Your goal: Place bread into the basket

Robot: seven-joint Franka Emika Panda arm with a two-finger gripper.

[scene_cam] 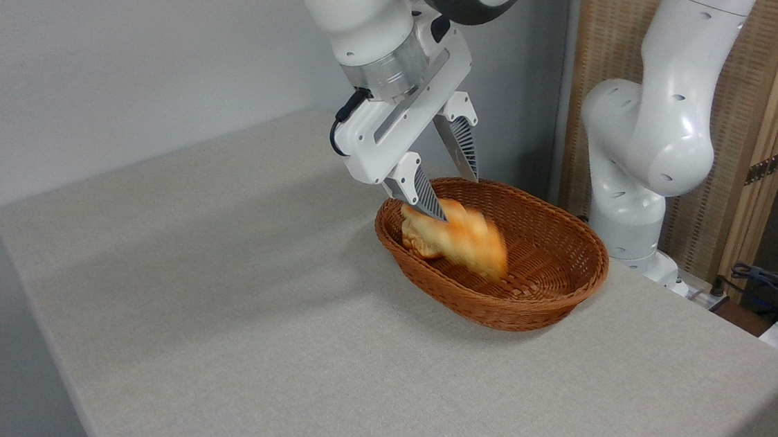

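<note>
The grey table [229, 303] lies bare across the left side, so all the action sits toward the right of the view. There the gripper [455, 192] reaches down at a slant from the white arm, its two ribbed fingers [425, 195] spread wide apart over the back-left part of the basket [550, 287]. Nothing is pinched between them: the nearer finger lies just against the upper end of the bread [460, 241], the farther one stands clear above the rim. The loaf appears smeared by motion blur, which suggests it is dropping or settling freely; it lies inside the basket, tilted against the left wall with its lower end toward the woven floor. The low, angled reach probably serves to release it well within the flared sides. Farther right, the arm's white base [635, 175] stands behind the basket.
</note>
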